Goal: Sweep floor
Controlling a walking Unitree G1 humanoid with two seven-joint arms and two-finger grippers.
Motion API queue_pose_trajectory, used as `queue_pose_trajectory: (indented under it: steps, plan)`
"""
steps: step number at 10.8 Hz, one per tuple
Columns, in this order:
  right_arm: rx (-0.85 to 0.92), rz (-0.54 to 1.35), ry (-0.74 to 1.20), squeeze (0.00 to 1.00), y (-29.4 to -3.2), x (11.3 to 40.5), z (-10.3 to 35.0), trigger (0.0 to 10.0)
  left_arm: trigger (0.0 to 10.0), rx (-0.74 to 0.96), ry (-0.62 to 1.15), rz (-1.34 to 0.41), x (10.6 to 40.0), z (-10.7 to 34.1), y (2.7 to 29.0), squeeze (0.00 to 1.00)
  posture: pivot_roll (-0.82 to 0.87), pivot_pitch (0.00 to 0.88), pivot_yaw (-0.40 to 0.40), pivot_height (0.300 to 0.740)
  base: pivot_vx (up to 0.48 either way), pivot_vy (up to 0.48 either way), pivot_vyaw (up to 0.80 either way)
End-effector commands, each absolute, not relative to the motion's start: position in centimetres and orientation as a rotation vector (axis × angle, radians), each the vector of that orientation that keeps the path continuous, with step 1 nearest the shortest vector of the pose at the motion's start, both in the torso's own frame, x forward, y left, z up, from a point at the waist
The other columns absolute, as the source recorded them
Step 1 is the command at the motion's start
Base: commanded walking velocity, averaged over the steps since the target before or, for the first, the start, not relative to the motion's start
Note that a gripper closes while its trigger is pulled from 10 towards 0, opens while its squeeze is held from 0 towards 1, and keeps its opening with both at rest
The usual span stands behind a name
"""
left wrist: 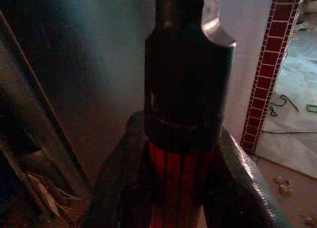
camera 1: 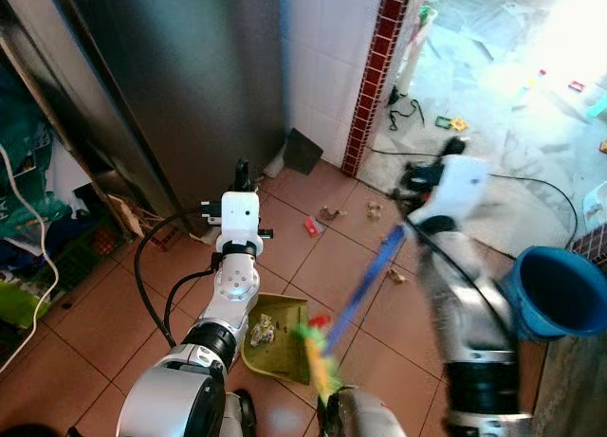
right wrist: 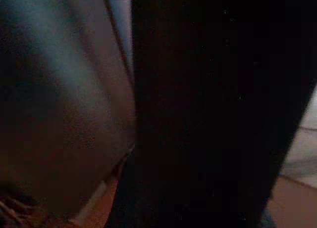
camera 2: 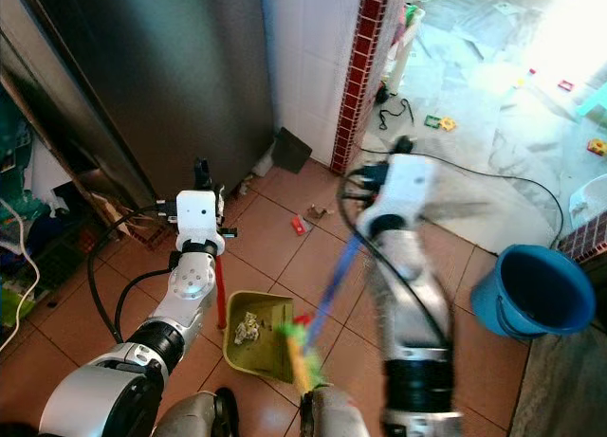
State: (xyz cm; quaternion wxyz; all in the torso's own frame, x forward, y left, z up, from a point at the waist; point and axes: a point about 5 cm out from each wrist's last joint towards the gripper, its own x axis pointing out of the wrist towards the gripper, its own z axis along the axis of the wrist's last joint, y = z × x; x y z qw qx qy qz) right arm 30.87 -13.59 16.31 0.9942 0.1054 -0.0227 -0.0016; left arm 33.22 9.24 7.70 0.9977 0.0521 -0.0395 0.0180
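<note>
Left gripper (left wrist: 181,188), our fingers clamped on the red dustpan handle (camera 2: 221,300), holds the green dustpan (camera 2: 270,347) on the floor (camera 2: 275,257), crumpled scraps (camera 2: 247,328) inside. Right gripper holds the blue broom (camera 2: 332,281) by its handle. Blue bucket (camera 2: 531,290) stands right.

The right arm (camera 1: 453,266) and the blue broom handle (camera 1: 372,271) are smeared by motion blur. The right wrist view is too dark to read. The blue bucket (camera 1: 558,293) is cut off by the picture's edge.

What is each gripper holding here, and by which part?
The left gripper is shut on the dustpan's red handle, just below its black top end. The right gripper carries the blue broom by its upper handle; blur hides the fingers.
</note>
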Motion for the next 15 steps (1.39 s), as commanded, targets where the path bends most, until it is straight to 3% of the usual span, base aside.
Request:
queue_pose_trajectory:
  steps: [1,5,9,11,15]
  plan:
    - [0.297,0.027,-0.106,0.00,-13.0,31.1,18.0,10.0,10.0,0.130,0.049,0.009,32.0,5.2,8.9,0.00,-0.23,0.178,-0.048,0.740,0.000,0.000,0.00]
    - [0.402,0.085,-0.172,0.00,-13.4,32.2,21.2,10.0,10.0,0.114,0.070,-0.003,32.2,5.2,8.7,0.00,-0.23,0.160,-0.045,0.740,0.000,0.000,0.00]
    - [0.140,0.072,-0.350,0.00,-15.6,33.2,24.9,10.0,10.0,0.151,0.018,0.053,33.2,6.5,9.8,0.00,-0.22,0.141,-0.034,0.740,0.000,0.000,0.00]
    - [0.050,0.057,-0.332,0.00,-15.9,32.9,23.1,10.0,10.0,0.124,-0.073,0.113,33.6,7.9,10.9,0.00,-0.19,0.137,-0.035,0.740,0.000,0.000,0.00]
    - [-0.027,0.005,-0.190,0.00,-15.4,32.7,16.8,10.0,10.0,0.191,-0.094,0.163,33.6,8.0,12.1,0.00,-0.15,0.132,-0.014,0.740,0.000,0.000,0.00]
